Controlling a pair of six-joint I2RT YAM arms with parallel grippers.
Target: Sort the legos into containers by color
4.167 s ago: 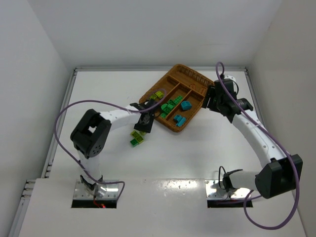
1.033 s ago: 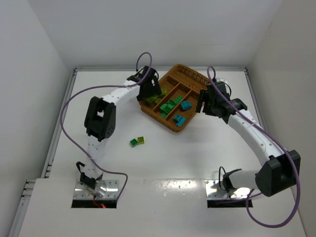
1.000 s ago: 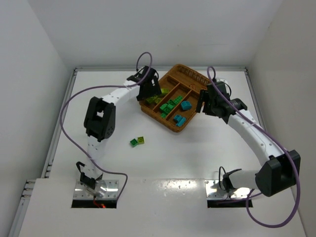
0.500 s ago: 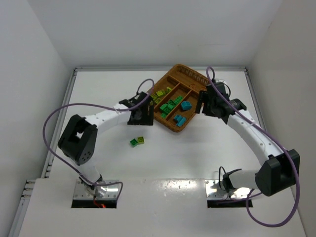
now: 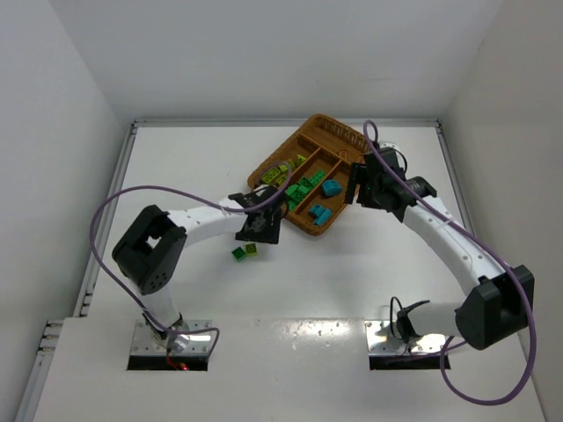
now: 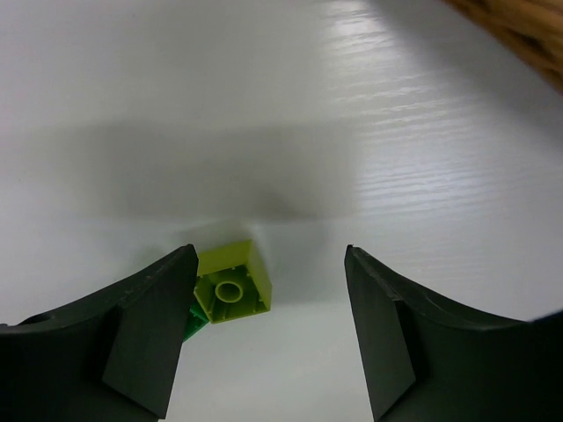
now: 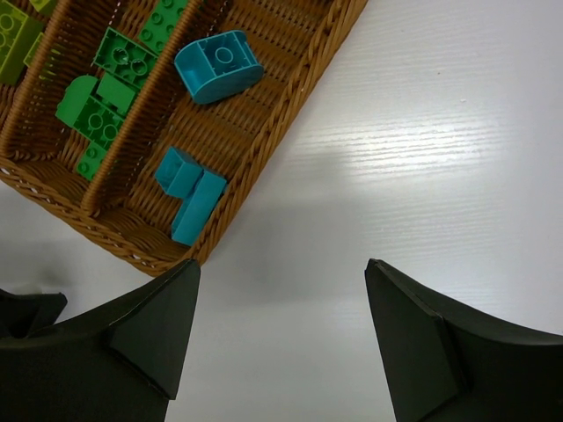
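Hovering over the white surface [image 5: 352,281], the left claw [image 6: 268,264] stands released, jaws spread and gripping nothing. Two loose legos lie beneath it: one lime-yellow brick [image 6: 233,283], off-centre below the gap, and one dark green brick [image 5: 238,254] touching it, partly hidden in the wrist view. The right claw [image 7: 281,268], likewise spread and empty, hangs just beside the wicker tray [image 7: 290,88]. Inside, three cyan bricks [image 7: 218,61] share the outermost long compartment and at least four dark green bricks [image 7: 126,57] fill the next. The lime ones [image 7: 13,44] beyond are cropped, so I cannot count them.

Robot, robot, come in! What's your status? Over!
Left gripper open over lime brick, green brick close beside it. Right gripper open, empty, by tray. Nothing else blocking.
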